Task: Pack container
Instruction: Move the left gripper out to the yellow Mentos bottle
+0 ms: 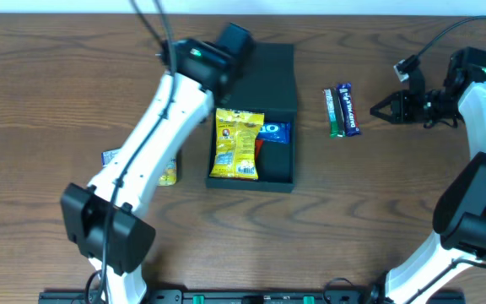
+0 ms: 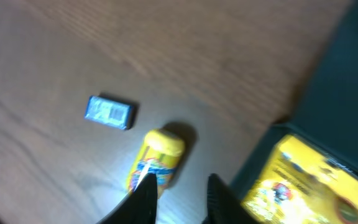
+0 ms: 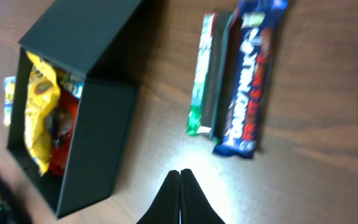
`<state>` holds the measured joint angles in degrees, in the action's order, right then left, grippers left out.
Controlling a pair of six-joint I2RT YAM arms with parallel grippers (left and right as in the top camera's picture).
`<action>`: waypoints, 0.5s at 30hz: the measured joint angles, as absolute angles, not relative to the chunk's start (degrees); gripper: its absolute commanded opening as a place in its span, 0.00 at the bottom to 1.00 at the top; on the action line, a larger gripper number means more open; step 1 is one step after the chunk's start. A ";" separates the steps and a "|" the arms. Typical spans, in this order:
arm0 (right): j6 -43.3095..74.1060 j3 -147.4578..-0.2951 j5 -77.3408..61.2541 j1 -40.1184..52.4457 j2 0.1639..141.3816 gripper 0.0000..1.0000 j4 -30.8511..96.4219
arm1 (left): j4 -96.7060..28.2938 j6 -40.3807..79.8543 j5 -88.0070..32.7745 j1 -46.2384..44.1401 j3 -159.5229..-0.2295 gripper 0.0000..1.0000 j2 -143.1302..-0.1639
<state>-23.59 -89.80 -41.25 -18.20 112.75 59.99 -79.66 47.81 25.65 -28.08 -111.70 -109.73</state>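
Note:
The container [image 1: 278, 80], a dark box, stands open at the table's middle with its flap lid laid back. Inside lie a yellow snack packet [image 1: 237, 143], a blue packet [image 1: 274, 133] and something red. My left arm's wrist [image 1: 202, 57] hangs high over the box's back-left corner. In the left wrist view my left gripper [image 2: 180, 182] is open with nothing between its fingers, above bare wood between a small yellow packet [image 2: 157, 155] and the container [image 2: 340, 81]. My right gripper [image 3: 180, 172] is shut and empty, right of two bars.
A green bar [image 1: 333, 112] and a dark blue bar [image 1: 348, 108] lie side by side right of the box. Left of the box lie the small yellow packet [image 1: 168, 173] and a small blue packet [image 1: 110, 157], partly under my left arm.

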 measured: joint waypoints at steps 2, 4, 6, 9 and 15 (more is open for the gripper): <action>-23.62 -89.80 -41.15 -18.20 112.75 0.05 58.54 | -79.99 45.21 23.83 -26.15 -111.44 0.38 -109.71; -23.62 -89.80 -41.15 -18.20 112.75 0.06 57.98 | -80.75 43.31 21.96 -25.50 -109.65 0.45 -109.69; -23.62 -89.80 -41.15 -18.20 112.75 0.06 57.82 | -80.86 42.00 20.29 -25.63 -106.96 0.52 -109.69; -23.62 -89.80 -41.15 -18.20 112.75 0.06 57.58 | -80.53 41.54 18.00 -25.82 -102.00 0.55 -109.69; -23.62 -89.80 -41.12 -18.20 112.75 0.07 57.49 | -76.25 40.12 14.79 -24.71 -94.48 0.62 -108.90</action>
